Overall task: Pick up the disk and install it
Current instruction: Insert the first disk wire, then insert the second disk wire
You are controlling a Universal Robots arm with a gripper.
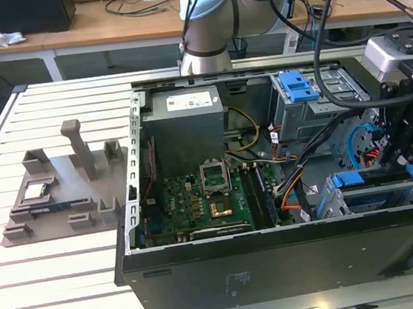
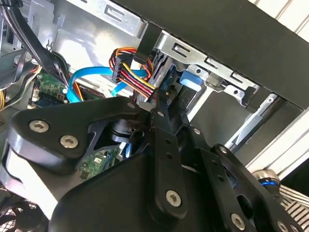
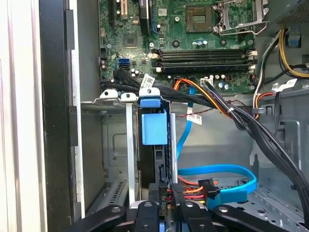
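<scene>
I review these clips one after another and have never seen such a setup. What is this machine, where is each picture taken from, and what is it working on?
A robot arm reaches into an open computer case lying on a slatted table. The exterior view looks on from off the arm; both wrist views ride near its gripper. That gripper sits low in the case at a silver drive cage, where the disk with its blue rail stands in the slot. A grey parts holder lies at the exterior view's left. A motherboard and cables fill the case.

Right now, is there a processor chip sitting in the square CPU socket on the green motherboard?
No, in the first wrist view the square CPU socket on the green motherboard is bare, showing only its dark contact field inside the metal frame.
</scene>
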